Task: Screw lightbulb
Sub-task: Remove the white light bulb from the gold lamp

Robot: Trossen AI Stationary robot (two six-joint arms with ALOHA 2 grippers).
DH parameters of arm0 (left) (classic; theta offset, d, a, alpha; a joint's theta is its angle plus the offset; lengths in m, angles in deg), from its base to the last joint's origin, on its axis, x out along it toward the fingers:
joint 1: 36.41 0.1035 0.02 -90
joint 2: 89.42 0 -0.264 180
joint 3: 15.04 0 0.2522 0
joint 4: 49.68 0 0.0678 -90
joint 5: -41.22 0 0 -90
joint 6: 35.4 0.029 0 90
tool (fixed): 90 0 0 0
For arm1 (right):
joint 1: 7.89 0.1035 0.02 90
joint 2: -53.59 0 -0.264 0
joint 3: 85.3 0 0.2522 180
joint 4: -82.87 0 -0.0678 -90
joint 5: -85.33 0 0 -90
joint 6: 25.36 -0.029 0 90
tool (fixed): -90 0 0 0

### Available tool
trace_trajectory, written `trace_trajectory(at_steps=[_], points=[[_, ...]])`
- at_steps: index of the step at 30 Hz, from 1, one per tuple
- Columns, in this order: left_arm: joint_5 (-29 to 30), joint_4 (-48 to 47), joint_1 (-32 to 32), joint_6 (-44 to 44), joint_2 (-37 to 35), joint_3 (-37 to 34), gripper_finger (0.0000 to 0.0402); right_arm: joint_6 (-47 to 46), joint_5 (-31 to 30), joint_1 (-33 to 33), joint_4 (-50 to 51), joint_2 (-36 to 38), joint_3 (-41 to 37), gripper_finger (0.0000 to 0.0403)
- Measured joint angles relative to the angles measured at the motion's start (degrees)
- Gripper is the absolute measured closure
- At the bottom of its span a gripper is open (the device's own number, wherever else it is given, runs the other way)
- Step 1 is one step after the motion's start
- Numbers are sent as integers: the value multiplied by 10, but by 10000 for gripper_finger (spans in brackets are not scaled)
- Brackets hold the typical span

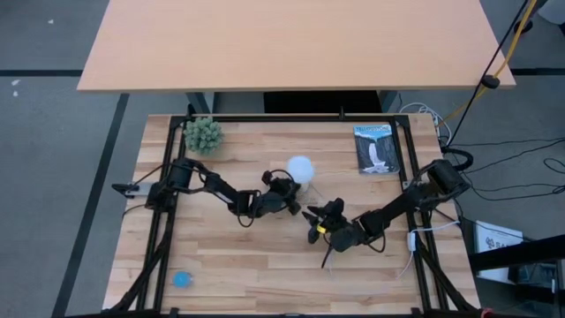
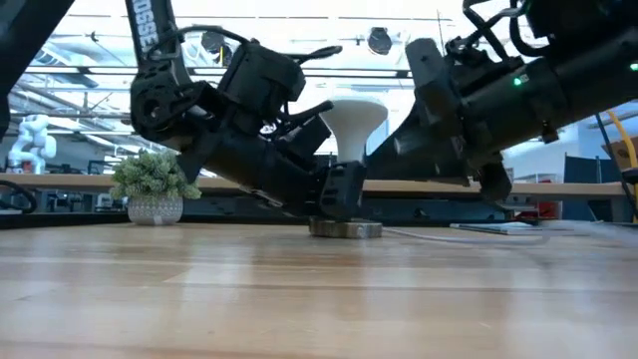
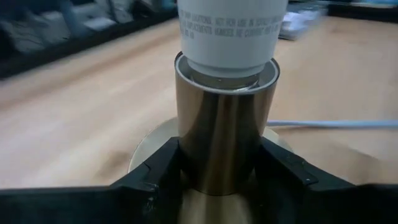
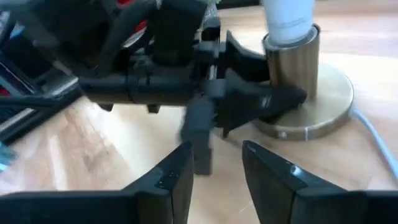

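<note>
The white lightbulb (image 1: 300,168) stands upright with its neck (image 3: 230,31) in the top of a brass socket tube (image 3: 224,137). The tube rises from a round brass base disc (image 2: 345,228) that lies flat on the wooden table. My left gripper (image 3: 221,180) reaches in from the table's left and is shut on the tube, low down. My right gripper (image 4: 216,174) hovers open just near and right of the socket (image 1: 313,216). Nothing is between its fingers, and it faces my left gripper and the bulb (image 4: 287,22). My left gripper pinches the socket's brass tube (image 3: 186,155) between its two fingers, one on each side, just above the base disc. The fingers (image 3: 158,171) come in nearly level from the table's left, slanting a little down. The socket stands upright on its disc, with the bulb in its top.
A white cord (image 4: 373,134) runs from the disc toward the table's right. A small potted plant (image 1: 203,134) stands at the far left, a printed card (image 1: 377,148) lies at the far right, and a blue round thing (image 1: 182,279) lies at the near left.
</note>
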Motion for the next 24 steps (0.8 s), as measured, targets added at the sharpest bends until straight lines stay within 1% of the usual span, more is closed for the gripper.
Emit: trace_trajectory(at_steps=[3,7,11,15,21,24], points=[[28,-1,2,21,0,0,228,52,0,-7,-9,0,0,266],[10,0,2,24,0,0,230,124,-1,-23,-57,1,0,266],[6,-1,2,22,0,0,231,155,-4,-46,-84,1,0,269],[3,-1,2,22,0,0,231,144,-4,-63,-86,1,0,270],[-1,-1,2,22,0,0,231,64,-1,-79,-95,1,0,270],[-1,-1,1,22,0,0,231,89,-1,-83,-94,1,0,270]])
